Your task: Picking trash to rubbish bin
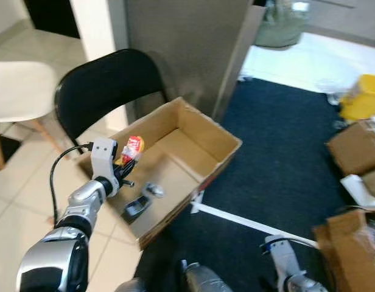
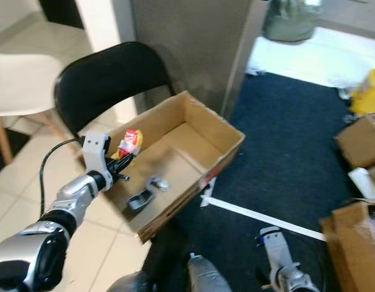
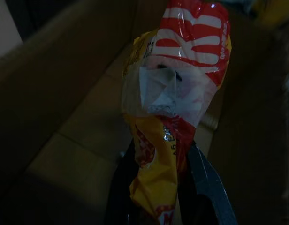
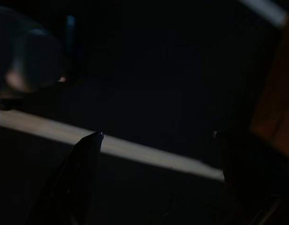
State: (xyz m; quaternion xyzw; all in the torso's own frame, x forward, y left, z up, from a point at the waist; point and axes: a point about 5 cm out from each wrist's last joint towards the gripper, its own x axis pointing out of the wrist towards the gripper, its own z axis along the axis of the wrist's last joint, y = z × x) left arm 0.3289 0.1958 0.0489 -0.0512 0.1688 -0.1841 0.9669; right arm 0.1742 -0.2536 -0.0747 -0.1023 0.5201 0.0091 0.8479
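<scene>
Over the near-left edge of an open cardboard box [image 1: 199,131], the left gripper [image 1: 128,159] holds a crumpled red and yellow snack wrapper [image 1: 133,149], its two black fingers [image 3: 208,180] pinching the wrapper's lower end while the rest of it stands up above the box's floor. On that floor, just to the right of the gripper and nearer than it, lie a small crushed silver piece [image 1: 154,190] and a flat dark object [image 1: 137,207], joined to each other. The box sits partly on pale floor tiles [image 1: 29,182] and partly on a dark blue carpet [image 1: 279,164], with a black chair [image 1: 108,85] right behind it and a white chair [image 1: 20,91] farther to the left. A white strip [image 1: 236,220] runs across the carpet from the middle of the box's right side. More cardboard boxes [image 1: 355,146] and a yellow object [image 1: 364,97] sit on the right side. The right gripper [image 4: 156,136] hangs low over the carpet and the white strip, its jaws spread apart with nothing between them.
</scene>
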